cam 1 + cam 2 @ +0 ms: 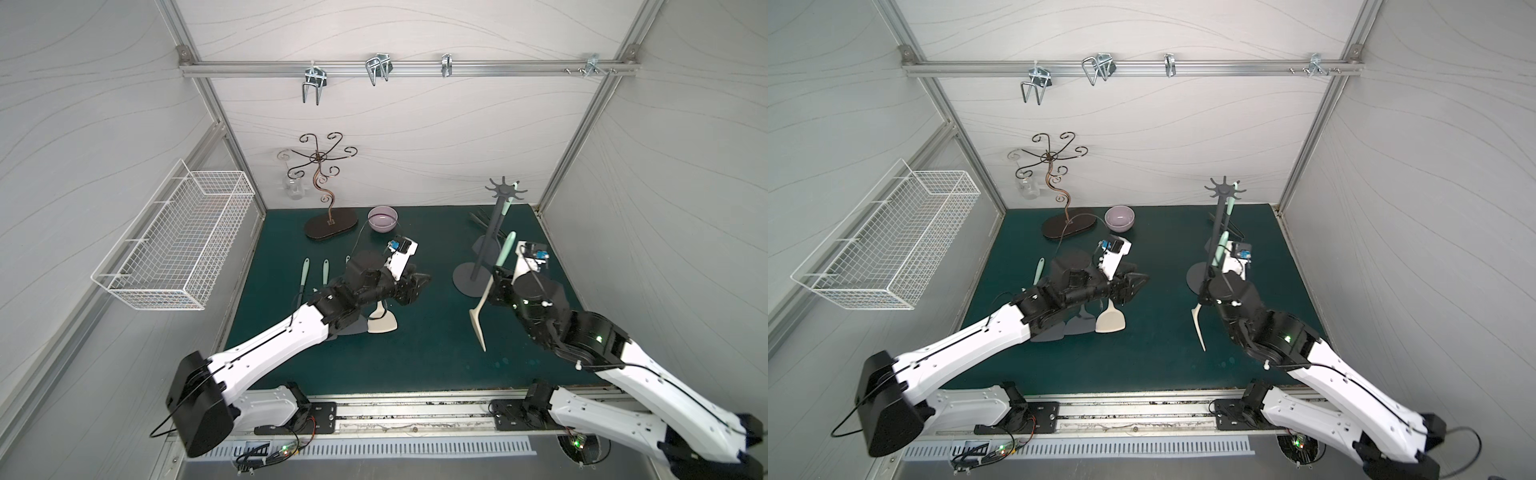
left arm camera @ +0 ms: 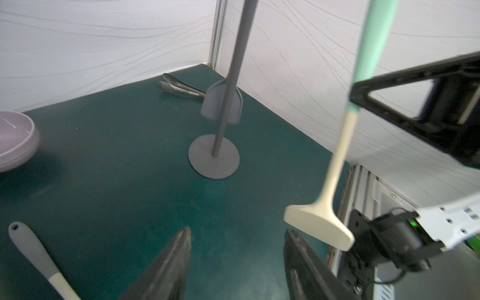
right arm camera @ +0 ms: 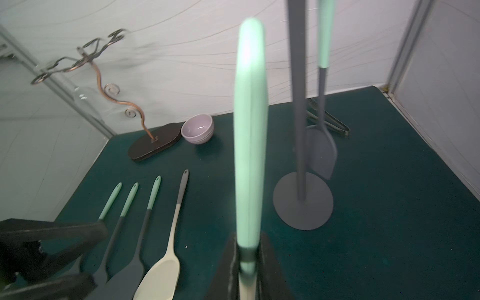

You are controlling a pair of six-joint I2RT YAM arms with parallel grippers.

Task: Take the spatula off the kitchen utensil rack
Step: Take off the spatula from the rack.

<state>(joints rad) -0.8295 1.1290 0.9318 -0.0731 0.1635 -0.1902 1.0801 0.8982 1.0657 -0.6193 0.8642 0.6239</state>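
Found the cream-bladed, mint-handled silicone spatula (image 1: 478,326) off the hooks of the dark grey pole-and-disc kitchen utensil rack (image 1: 487,240), held in the air just beside the pole. Noted the right gripper (image 3: 249,250) clenched on the handle's lower end; long axis steep, blade lowermost, slanting away from the rack base. Noted the left gripper (image 2: 237,233) parted and empty, near but not touching. Judged the right arm placed to lower it blade-first onto the teal mat (image 1: 415,357).

Tongs (image 2: 181,87) behind kitchen utensil rack (image 2: 213,162)
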